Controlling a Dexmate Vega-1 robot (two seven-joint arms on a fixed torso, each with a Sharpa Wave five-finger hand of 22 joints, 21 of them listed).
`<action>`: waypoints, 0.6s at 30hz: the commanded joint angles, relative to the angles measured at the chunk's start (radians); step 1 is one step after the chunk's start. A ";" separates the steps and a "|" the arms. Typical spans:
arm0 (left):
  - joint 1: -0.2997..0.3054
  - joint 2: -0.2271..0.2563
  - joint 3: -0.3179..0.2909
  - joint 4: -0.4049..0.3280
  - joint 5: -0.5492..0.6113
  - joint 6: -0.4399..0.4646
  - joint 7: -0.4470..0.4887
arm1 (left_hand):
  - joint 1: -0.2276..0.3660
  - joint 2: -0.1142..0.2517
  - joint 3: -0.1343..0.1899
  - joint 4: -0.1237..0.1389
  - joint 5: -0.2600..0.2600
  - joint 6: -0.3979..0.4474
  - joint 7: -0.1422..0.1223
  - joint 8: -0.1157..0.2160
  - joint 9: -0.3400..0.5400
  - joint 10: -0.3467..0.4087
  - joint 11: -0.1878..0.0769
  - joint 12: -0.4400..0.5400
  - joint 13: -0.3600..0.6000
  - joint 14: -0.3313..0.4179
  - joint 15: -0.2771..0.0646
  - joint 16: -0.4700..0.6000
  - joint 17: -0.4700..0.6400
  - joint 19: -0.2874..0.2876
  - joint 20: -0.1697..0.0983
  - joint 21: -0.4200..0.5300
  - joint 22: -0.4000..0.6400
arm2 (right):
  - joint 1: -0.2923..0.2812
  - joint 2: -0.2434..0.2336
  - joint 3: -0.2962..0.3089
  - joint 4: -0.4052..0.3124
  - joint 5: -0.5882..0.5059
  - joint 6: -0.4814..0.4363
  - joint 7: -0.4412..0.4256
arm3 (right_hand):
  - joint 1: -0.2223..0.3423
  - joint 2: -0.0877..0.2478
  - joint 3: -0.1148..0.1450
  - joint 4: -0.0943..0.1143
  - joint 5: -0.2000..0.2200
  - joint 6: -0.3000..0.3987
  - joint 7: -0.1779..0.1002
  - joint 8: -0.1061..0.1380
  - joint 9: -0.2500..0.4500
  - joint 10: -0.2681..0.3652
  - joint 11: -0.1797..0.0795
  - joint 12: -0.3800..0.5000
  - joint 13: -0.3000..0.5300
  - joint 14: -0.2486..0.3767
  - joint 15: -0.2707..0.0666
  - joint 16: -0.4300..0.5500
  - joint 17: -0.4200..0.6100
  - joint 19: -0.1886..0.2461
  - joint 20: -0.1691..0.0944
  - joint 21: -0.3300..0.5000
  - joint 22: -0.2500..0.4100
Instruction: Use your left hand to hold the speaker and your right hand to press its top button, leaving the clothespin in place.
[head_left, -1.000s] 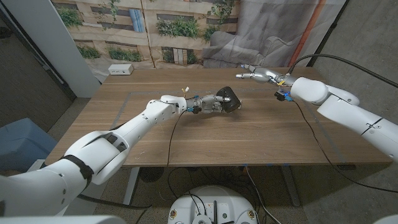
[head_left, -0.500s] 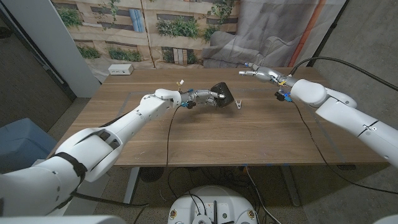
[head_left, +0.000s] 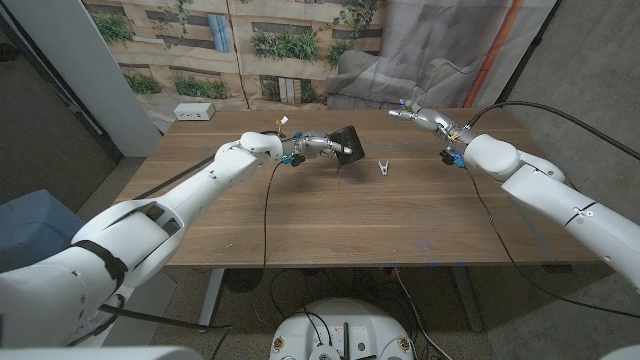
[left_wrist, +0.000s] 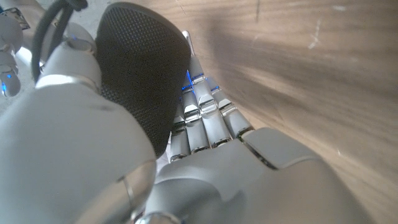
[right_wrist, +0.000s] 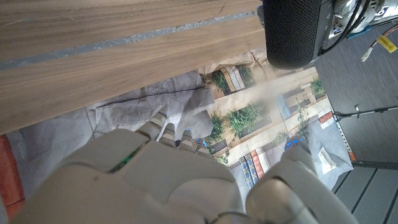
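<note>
My left hand (head_left: 316, 147) grips the black mesh speaker (head_left: 347, 139) and holds it tilted above the far middle of the wooden table (head_left: 300, 220). In the left wrist view the speaker (left_wrist: 140, 74) lies against the fingers (left_wrist: 202, 118) of that hand. A small white clothespin (head_left: 382, 168) lies on the table just right of the speaker, apart from both hands. My right hand (head_left: 420, 117) hovers over the table's far right part, fingers stretched out, holding nothing, well right of the speaker. From the right wrist view the speaker (right_wrist: 297, 30) shows beyond my right hand (right_wrist: 161, 174).
A white power strip (head_left: 194, 111) sits at the table's far left corner. Grey cloth (head_left: 420, 60) and a printed backdrop (head_left: 250, 45) hang behind the far edge. Cables trail from both wrists over the tabletop.
My left hand has lifted the speaker and carried it toward the far left. The clothespin, hidden by it before, now lies bare on the table. My right hand drifted slightly right.
</note>
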 joint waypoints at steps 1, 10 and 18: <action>-0.028 0.070 0.044 -0.065 0.237 -0.108 0.097 | -0.005 0.293 0.114 0.005 0.006 0.253 -0.118 0.124 0.005 0.213 -0.209 -0.001 0.121 0.120 -0.217 0.008 0.003 0.009 -0.137 -0.002 0.004 | -0.036 0.079 0.013 0.098 0.031 0.076 -0.094 | -0.006 0.001 -0.003 0.001 0.006 -0.005 0.008 0.005 0.003 0.011 0.002 0.008 0.000 0.009 -0.007 0.005 0.003 0.009 -0.006 0.009 0.003; -0.001 0.108 0.053 -0.127 0.380 -0.165 0.220 | -0.003 0.293 0.115 0.004 0.006 0.254 -0.116 0.124 0.005 0.216 -0.208 -0.001 0.121 0.119 -0.218 0.008 0.003 0.010 -0.136 -0.002 0.004 | -0.043 0.124 0.014 0.160 0.045 0.125 -0.146 | -0.004 0.004 -0.003 0.000 0.007 0.015 0.010 0.008 0.003 0.026 0.001 0.010 0.000 0.023 -0.013 0.008 0.002 0.021 -0.008 0.011 0.003; 0.024 0.081 0.049 -0.090 0.418 -0.224 0.283 | -0.001 0.293 0.117 0.004 0.006 0.255 -0.112 0.123 0.005 0.210 -0.201 -0.006 0.116 0.113 -0.216 0.004 0.002 0.011 -0.137 -0.001 0.003 | -0.037 0.149 0.013 0.200 0.099 0.132 -0.128 | -0.004 0.006 -0.003 -0.001 0.008 0.021 0.007 0.008 0.002 0.028 0.001 0.009 0.000 0.027 -0.013 0.009 0.001 0.025 -0.011 0.011 0.002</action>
